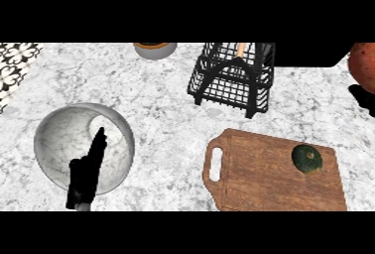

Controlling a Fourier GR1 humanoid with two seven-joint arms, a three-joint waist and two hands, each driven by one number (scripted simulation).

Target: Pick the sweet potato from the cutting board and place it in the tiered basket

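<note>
The reddish-brown sweet potato (pixel 363 67) hangs at the view's right edge, raised off the counter and partly cut off. Just under it shows a black piece of my right hand (pixel 364 99), which holds it; the rest of that hand is outside the view. The black wire tiered basket (pixel 234 74) stands at the upper middle, left of the potato and apart from it. The wooden cutting board (pixel 271 178) lies at the lower right with a dark green round vegetable (pixel 308 158) on it. My left hand (pixel 88 171) rests open at the lower left, fingers straight.
A marble bowl (pixel 62 134) sits under and behind my left hand. A grey pot (pixel 155 49) stands at the counter's far edge, left of the basket. A patterned tile surface (pixel 15 64) shows at the upper left.
</note>
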